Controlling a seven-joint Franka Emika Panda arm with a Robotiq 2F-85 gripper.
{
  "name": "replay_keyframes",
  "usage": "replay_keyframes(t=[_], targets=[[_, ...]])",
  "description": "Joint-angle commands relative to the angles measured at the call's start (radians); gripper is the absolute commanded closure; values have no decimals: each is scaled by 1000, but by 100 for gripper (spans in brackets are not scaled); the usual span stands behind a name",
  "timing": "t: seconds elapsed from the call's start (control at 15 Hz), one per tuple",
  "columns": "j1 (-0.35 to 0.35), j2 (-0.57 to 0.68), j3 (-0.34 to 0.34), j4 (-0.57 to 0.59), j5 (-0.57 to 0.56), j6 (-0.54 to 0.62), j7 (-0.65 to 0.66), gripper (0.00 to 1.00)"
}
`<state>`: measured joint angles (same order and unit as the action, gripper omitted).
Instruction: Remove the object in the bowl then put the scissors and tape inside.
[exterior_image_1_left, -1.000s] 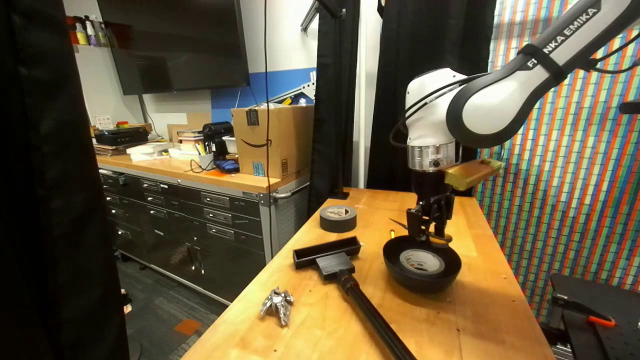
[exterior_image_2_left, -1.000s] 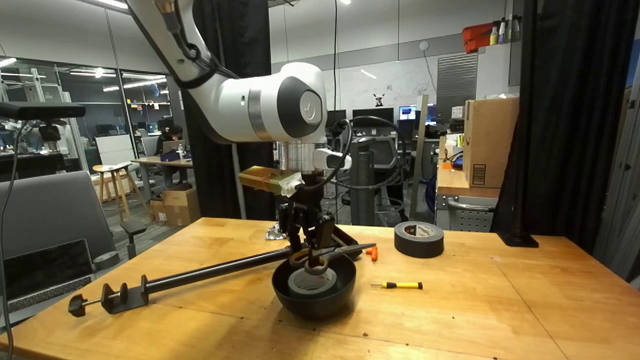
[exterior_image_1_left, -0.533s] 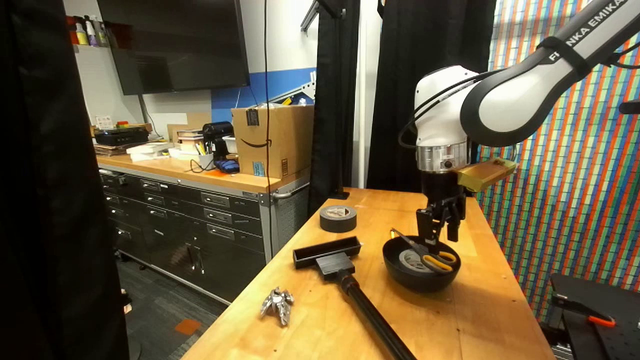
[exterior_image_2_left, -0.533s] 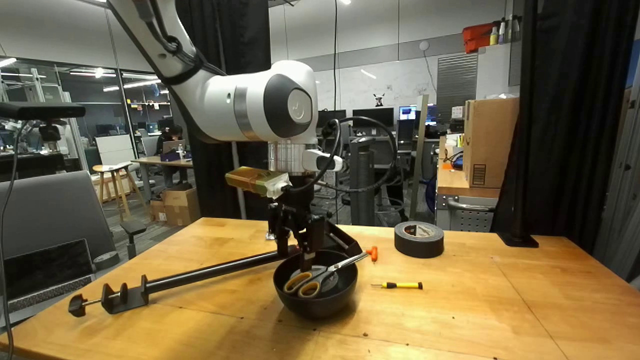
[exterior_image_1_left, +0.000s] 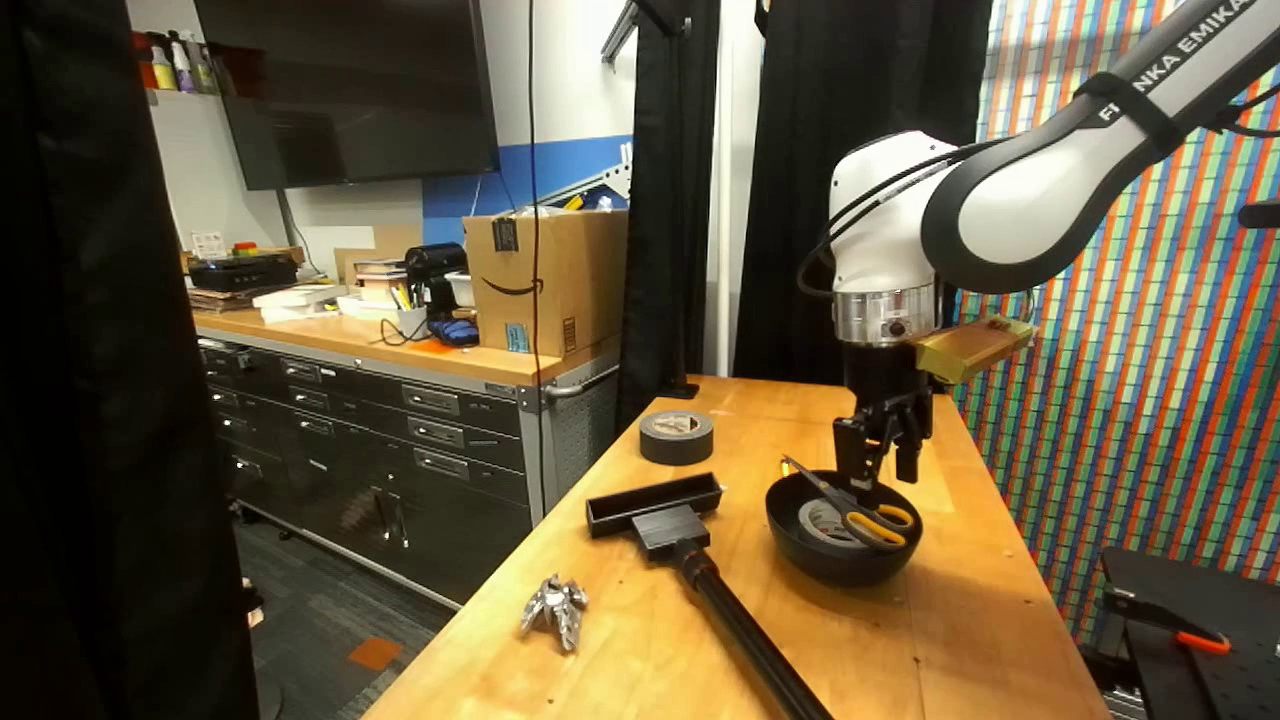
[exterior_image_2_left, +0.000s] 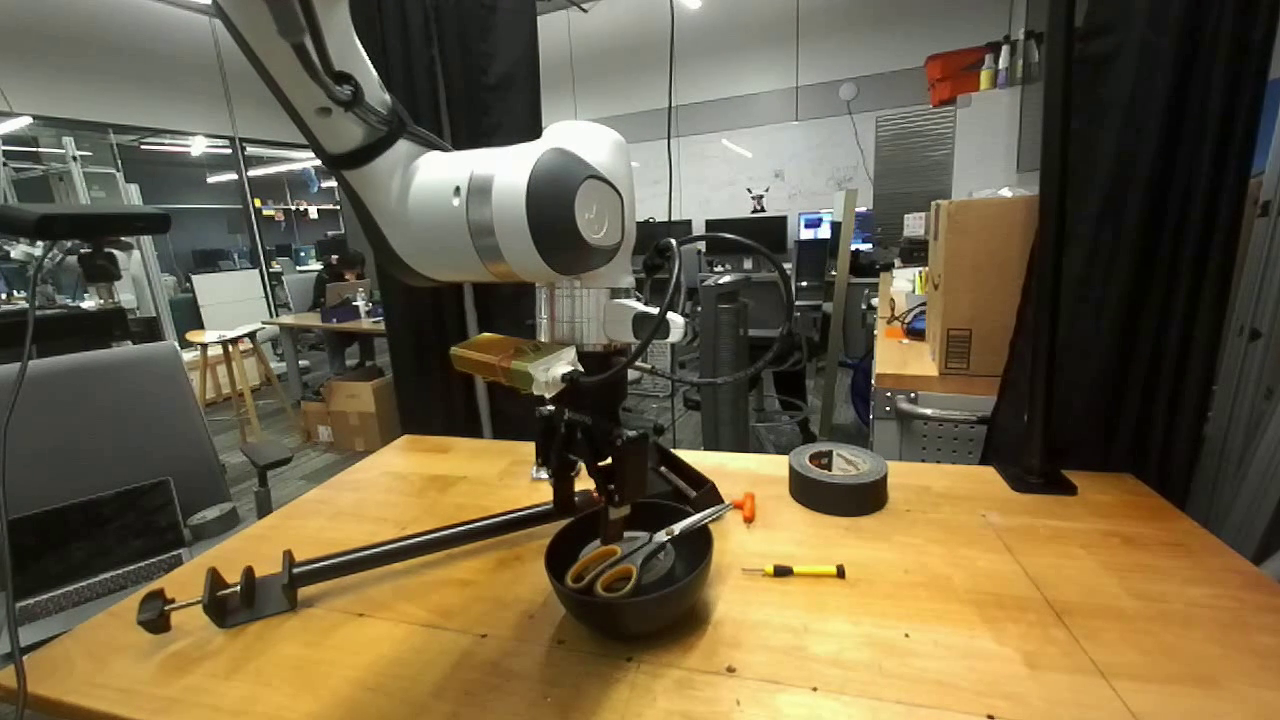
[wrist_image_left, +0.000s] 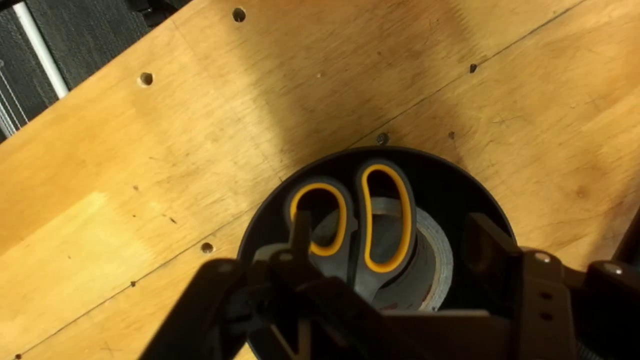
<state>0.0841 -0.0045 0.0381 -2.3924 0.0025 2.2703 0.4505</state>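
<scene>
From left in an exterior view, a black pole (exterior_image_2_left: 440, 540) fitted with a screw clamp (exterior_image_2_left: 270, 597) runs across the wooden desk (exterior_image_2_left: 950, 600) and behind the gripper (exterior_image_2_left: 590, 522), which hangs from a white Franka arm (exterior_image_2_left: 430, 215) with its two fingers (exterior_image_2_left: 628, 475) standing apart. Beneath the gripper sits a matte black bowl (exterior_image_2_left: 630, 619), upright, with a roll of tape (wrist_image_left: 440, 252) inside. Grey-and-orange-handled scissors (exterior_image_2_left: 652, 548) lie tilted over that roll, finger loops below the gripper in the wrist view, silver blades leaning out past the rim toward the right; whether a fingertip touches them cannot be told. A small orange handle (exterior_image_2_left: 746, 507) shows just past the blade tips. Farther right of the gripper, on the desk outside the bowl, lies a yellow-and-black screwdriver (exterior_image_2_left: 805, 571), and behind it, well apart from the gripper, a dark duct tape roll (exterior_image_2_left: 838, 497) rests flat. A cardboard box (exterior_image_2_left: 985, 285) stands in the background at far right.
</scene>
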Motion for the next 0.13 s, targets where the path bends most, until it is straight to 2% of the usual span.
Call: replay_keyframes(t=[0.0, 0.07], targets=[[-9, 0, 9, 1, 0, -2, -1, 21], [-9, 0, 9, 1, 0, -2, -1, 21]])
